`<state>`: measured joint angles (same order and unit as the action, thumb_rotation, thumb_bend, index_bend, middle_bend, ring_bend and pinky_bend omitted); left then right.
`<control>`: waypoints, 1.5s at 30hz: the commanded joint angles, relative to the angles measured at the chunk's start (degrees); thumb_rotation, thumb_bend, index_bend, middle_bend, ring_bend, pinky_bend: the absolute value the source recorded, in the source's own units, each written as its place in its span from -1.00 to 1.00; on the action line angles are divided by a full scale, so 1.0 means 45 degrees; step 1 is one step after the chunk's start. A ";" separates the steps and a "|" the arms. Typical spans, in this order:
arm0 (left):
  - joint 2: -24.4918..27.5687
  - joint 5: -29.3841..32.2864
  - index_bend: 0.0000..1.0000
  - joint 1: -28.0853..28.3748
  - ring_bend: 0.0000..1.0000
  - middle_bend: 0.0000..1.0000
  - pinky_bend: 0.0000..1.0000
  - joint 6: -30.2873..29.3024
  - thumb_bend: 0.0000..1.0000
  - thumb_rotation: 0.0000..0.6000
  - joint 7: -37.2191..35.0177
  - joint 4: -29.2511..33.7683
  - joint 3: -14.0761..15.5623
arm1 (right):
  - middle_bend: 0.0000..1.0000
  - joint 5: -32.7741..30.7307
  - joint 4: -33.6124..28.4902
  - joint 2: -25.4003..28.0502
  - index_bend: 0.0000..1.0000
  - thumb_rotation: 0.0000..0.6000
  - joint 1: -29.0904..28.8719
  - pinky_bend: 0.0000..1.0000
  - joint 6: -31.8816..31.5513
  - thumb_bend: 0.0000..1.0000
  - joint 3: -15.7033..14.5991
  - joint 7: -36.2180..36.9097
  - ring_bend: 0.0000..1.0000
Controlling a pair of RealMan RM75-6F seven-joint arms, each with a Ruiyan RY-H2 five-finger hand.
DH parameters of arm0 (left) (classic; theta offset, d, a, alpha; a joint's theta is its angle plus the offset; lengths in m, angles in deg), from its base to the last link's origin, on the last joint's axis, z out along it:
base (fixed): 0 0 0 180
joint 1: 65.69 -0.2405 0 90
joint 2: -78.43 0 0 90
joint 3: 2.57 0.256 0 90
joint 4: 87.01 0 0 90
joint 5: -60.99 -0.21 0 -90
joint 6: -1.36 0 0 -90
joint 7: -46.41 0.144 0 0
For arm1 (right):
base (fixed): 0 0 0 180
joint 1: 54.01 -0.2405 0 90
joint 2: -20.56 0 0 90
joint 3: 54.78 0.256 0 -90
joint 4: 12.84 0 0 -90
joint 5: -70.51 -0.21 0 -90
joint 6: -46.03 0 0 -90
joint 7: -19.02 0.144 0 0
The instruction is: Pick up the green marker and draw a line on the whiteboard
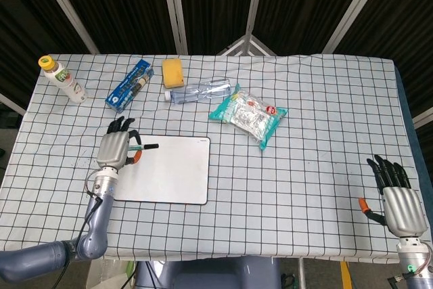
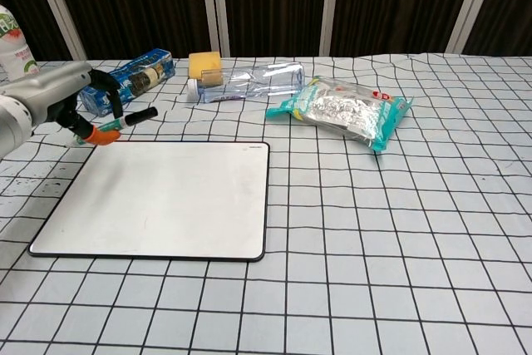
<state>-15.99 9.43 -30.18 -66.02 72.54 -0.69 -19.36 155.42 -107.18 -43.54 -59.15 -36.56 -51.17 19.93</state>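
Observation:
My left hand grips the green marker, lifted off the table above the top left corner of the whiteboard. The marker's black cap points right. The board lies flat and bears no marks. My right hand hovers at the near right edge of the table, fingers apart, holding nothing. It is outside the chest view.
At the back lie a white bottle, a blue cookie box, a yellow sponge, a clear plastic bottle on its side and a teal snack bag. A checked cloth covers the table.

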 commanded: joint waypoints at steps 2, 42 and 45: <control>0.0045 -0.3221 0.39 -0.0317 -0.99 -0.74 -0.85 0.0893 0.19 1.00 -0.5113 0.0283 0.0274 | -1.00 0.0129 0.0165 -0.0053 -1.00 1.00 -0.0006 -1.00 -0.0123 -0.30 0.0018 -0.0051 -1.00; -0.2628 -0.5797 0.43 0.0269 -0.96 -0.68 -0.82 0.1663 0.17 1.00 -1.0979 -0.3929 0.1137 | -1.00 0.0066 0.0285 -0.0094 -1.00 1.00 0.0007 -1.00 -0.0224 -0.30 0.0100 0.0158 -1.00; -0.2582 -0.5760 0.43 0.0317 -0.96 -0.68 -0.82 0.1741 0.17 1.00 -1.1075 -0.4239 0.1071 | -1.00 0.0069 0.0285 -0.0117 -1.00 1.00 -0.0002 -1.00 -0.0208 -0.30 0.0094 0.0113 -1.00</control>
<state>-27.73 -16.55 -28.89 -58.37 22.87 -19.29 -14.39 155.72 -105.90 -44.06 -59.15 -37.49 -50.74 20.44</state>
